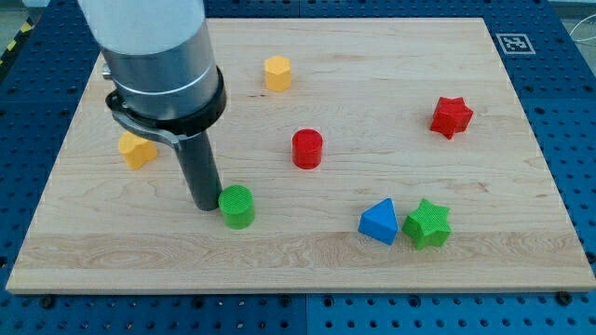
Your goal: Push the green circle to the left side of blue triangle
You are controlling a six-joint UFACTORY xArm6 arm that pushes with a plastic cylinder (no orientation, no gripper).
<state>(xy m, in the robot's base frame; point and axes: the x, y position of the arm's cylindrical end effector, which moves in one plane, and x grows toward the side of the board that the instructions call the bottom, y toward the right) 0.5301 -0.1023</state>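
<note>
The green circle [237, 206] is a short green cylinder on the wooden board, left of centre near the view's bottom. The blue triangle [379, 221] lies well to its right, touching or almost touching a green star [428, 223] on its right. My tip [204, 202] is the lower end of the dark rod, standing right against the green circle's left side. The arm's grey body fills the view's top left above it.
A red cylinder [307, 148] stands at the centre, above the path between circle and triangle. A red star [452, 116] is at the right. A yellow hexagon [277, 73] is at the top. A yellow block [137, 149] lies left of the rod.
</note>
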